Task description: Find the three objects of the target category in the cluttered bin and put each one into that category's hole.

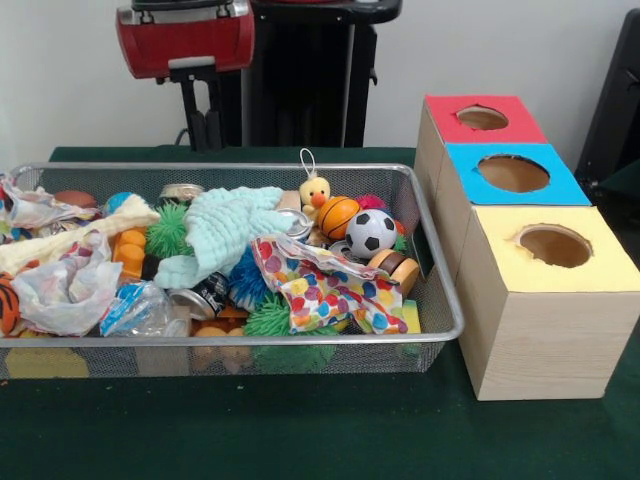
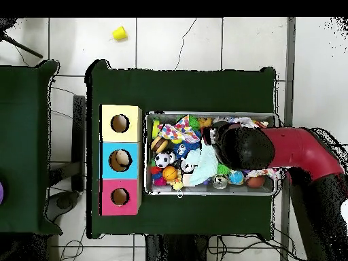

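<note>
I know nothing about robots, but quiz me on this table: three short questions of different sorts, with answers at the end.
1. True or false: the soccer ball lies inside the mesh bin.
2. Which top is nearest the front camera on the row of boxes: A red, B blue, C yellow?
3. Fill in: the yellow duck toy sits right beside a small orange ____.

Key: 1 true. 2 C. 3 basketball.
</note>
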Available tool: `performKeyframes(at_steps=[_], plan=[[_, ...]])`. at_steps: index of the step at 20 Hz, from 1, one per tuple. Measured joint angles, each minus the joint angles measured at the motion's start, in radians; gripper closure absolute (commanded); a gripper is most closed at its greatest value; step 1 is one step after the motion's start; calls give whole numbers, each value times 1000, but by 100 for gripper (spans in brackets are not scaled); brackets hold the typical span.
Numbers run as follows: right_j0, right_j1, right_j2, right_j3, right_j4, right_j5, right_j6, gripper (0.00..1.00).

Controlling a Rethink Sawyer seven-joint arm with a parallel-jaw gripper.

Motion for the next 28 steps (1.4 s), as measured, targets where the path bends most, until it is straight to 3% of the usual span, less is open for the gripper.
performKeyframes(at_steps=[19, 28], plan=[[111, -63, 0, 75, 0, 0, 0, 100], [121, -68, 0, 79, 2, -1, 0, 100]])
